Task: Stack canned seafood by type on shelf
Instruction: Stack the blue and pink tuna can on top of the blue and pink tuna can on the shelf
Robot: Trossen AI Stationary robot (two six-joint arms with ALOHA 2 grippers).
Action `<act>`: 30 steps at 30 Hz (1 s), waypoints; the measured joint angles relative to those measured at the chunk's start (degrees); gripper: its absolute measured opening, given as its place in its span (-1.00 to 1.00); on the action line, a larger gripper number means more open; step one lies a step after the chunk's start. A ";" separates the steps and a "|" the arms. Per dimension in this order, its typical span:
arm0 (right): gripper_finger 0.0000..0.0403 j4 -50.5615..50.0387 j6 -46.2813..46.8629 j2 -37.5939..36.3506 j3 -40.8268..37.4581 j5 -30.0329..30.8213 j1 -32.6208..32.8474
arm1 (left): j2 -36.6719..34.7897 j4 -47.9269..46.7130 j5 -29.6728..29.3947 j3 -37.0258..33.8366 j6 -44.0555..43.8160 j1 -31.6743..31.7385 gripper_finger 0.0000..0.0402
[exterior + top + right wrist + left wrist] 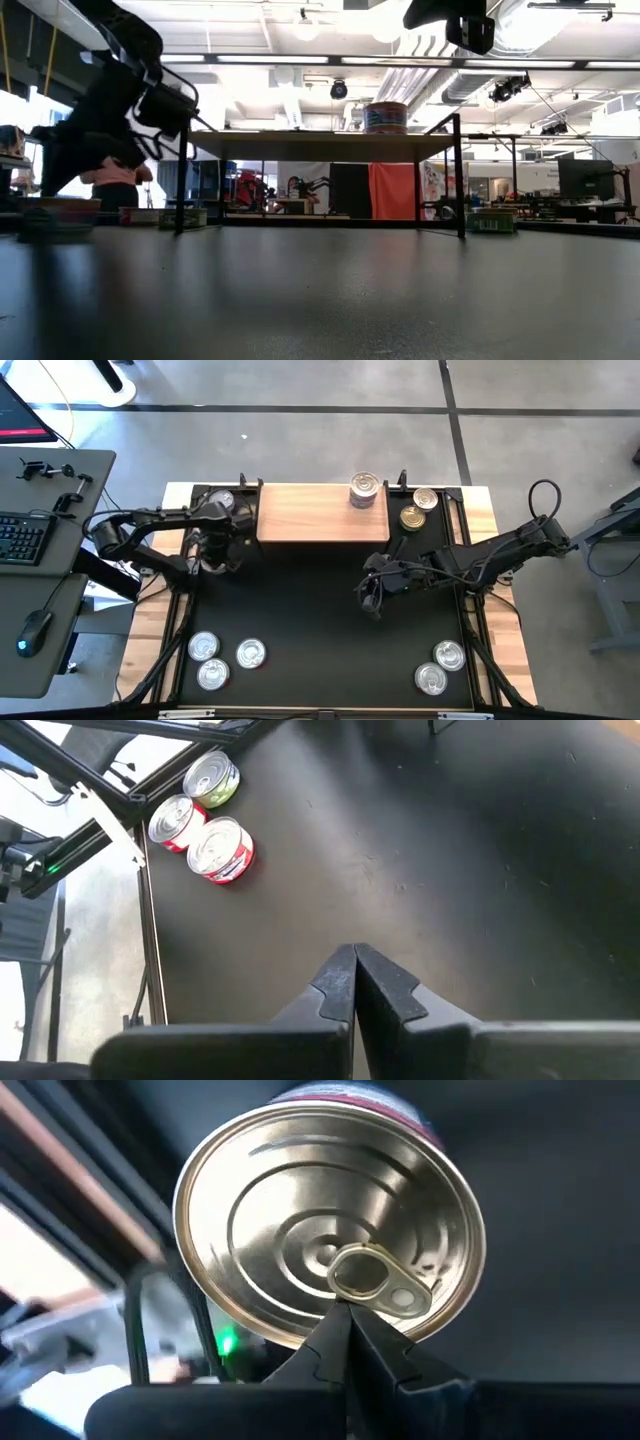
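Note:
In the left wrist view a round tin point(300, 1210) with a silver ringed lid and a red-edged side fills the picture, with my left gripper point(346, 1312) shut at its pull ring. In the high view this gripper point(214, 550) is off the left end of the wooden shelf point(320, 512). A stack of tins point(365, 489) stands on the shelf's far right part and also shows in the low view point(385, 117). My right gripper point(372, 598) hangs shut over the black mat's middle, touching nothing; its shut fingers show in its own wrist view point(355, 958). My left gripper has its shut fingertips on the pull ring point(358, 1272) near the lid's middle. The fingers slant down onto the lid. The lid faces the wrist camera, tilted. The gripper's own body hides whether the tin rests on the mat.
One tin point(222, 500) sits behind the shelf's left end and two gold-lidded tins point(418, 508) by its right end. Three tins point(220, 658) lie at the mat's near left, also in the right wrist view point(205, 820). Two tins point(440, 666) lie near right. A desk with keyboard point(20, 540) stands left.

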 joint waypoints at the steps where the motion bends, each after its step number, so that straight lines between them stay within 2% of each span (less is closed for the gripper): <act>1: -1.00 0.00 -0.02 0.00 0.00 0.00 0.00 | -0.39 -0.23 0.63 -1.07 -0.69 -0.72 -1.00; 16: -1.00 0.00 -2.99 0.00 0.01 -0.46 -1.14 | -6.69 2.10 1.99 -3.12 -11.92 -8.42 -1.00; 24: -1.00 0.02 -3.89 0.00 -0.01 -1.49 -2.63 | -6.65 3.36 2.00 -2.27 -15.68 -13.63 -1.00; 30: -1.00 0.02 -5.32 0.00 -0.01 -2.49 -3.72 | -6.64 8.94 2.20 -0.40 -16.28 -17.04 -1.00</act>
